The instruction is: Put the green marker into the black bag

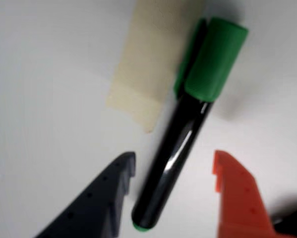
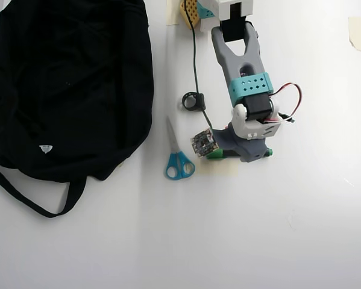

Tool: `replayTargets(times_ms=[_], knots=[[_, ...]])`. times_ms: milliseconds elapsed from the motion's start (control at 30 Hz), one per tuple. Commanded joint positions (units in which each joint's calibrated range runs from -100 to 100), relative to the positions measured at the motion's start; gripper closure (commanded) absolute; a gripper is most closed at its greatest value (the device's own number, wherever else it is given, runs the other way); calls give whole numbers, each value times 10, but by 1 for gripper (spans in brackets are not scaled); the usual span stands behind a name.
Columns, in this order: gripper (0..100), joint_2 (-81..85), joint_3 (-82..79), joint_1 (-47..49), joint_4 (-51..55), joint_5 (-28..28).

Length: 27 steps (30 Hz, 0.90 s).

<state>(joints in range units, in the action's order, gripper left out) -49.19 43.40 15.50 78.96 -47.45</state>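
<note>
The green marker (image 1: pixel 213 62), a black barrel with a green cap, lies on the white table. In the wrist view it sits between my gripper's (image 1: pixel 174 158) two fingers, the dark finger (image 1: pixel 108 193) on its left and the orange finger (image 1: pixel 237 193) on its right. The jaws are open with gaps on both sides of the barrel. In the overhead view my gripper (image 2: pixel 240 149) is right over the marker, whose green cap (image 2: pixel 214 155) sticks out on its left. The black bag (image 2: pixel 65 84) lies at the far left, apart from the gripper.
Blue-handled scissors (image 2: pixel 179 158) lie between bag and gripper. A black cable with a small ring (image 2: pixel 192 100) runs down from the arm's base. A strip of beige tape (image 1: pixel 143 74) is stuck to the table beside the marker's cap. More tape (image 2: pixel 356 31) sits at the top right.
</note>
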Motion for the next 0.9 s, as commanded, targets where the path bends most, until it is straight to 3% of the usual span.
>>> replayTargets(times_ms=[0, 867], knots=[[79, 10, 22, 0, -4, -105], [79, -20, 22, -4, -6, -101]])
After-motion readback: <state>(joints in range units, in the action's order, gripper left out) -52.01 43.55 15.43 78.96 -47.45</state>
